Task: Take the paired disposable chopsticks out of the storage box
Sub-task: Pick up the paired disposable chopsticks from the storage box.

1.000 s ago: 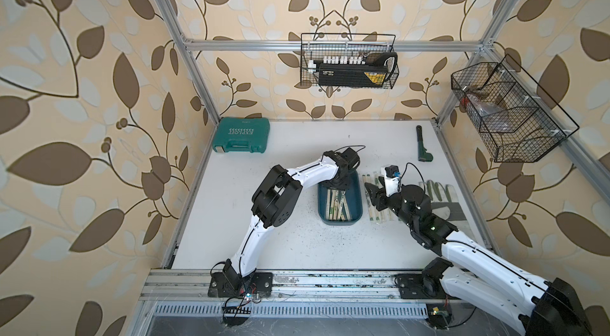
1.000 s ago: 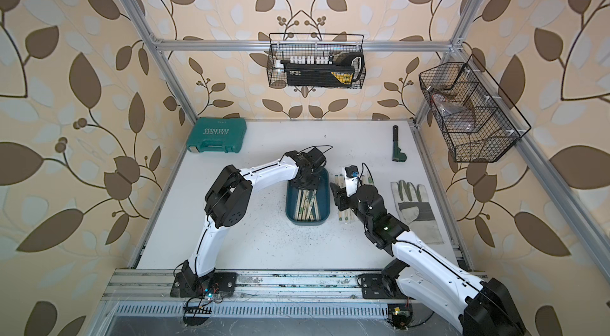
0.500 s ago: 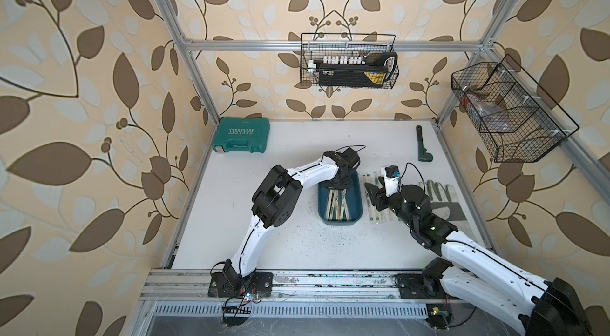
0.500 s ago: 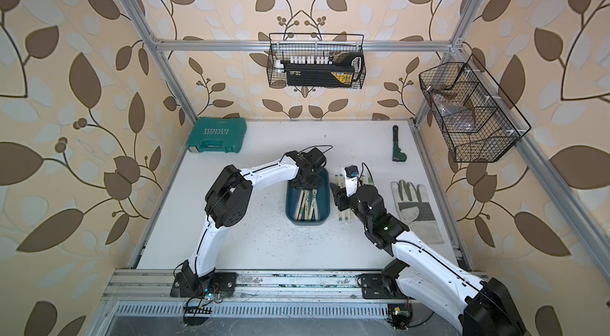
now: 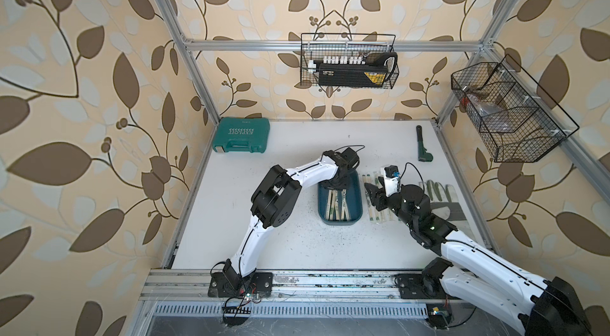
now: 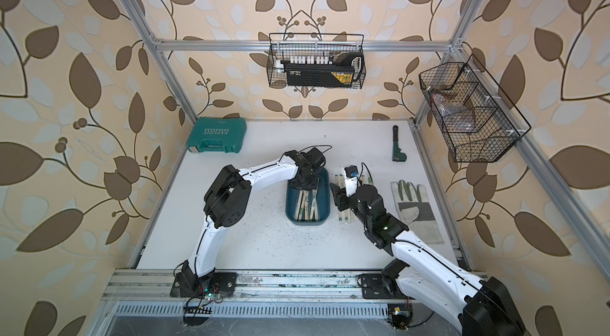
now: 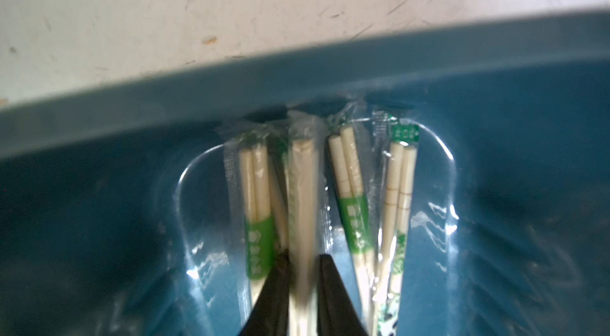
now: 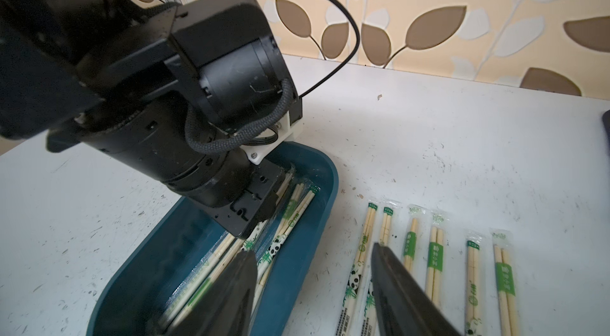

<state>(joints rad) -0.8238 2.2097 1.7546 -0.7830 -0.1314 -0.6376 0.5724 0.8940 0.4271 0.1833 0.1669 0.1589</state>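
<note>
Left claw (image 7: 304, 258) down inside the dark teal storage box (image 7: 297, 80), clenched on a held pair (image 7: 302, 186) of the paired disposable chopsticks (image 5: 336, 202), one black finger tight against each side of it. Held pair blurred in the left wrist view, its tips close to the box's end wall. More sleeved pairs on both sides of it, clear wrappers with green bands, lying roughly lengthwise, a few crossing. Storage box near the middle of the white bench (image 5: 297, 245) in both top views, left wrist hanging over its far end. Right claw (image 8: 312, 252) released, fingers (image 8: 396, 285) spread wide with nothing between them, hovering just beside the box on the right arm's side: one finger above the box's rim, the other above a row of six pairs (image 8: 435, 252) laid side by side on the bench outside the box. Grey work glove (image 6: 412, 205) flat on the bench beyond that row. Green EXPLOIT tool case (image 5: 242, 135) at the far left corner of the bench. Green-handled tool (image 5: 422, 153) near the far right edge. Two wire baskets up on the frame, one at the back (image 5: 350, 63), one on the right side (image 5: 511, 120).
</note>
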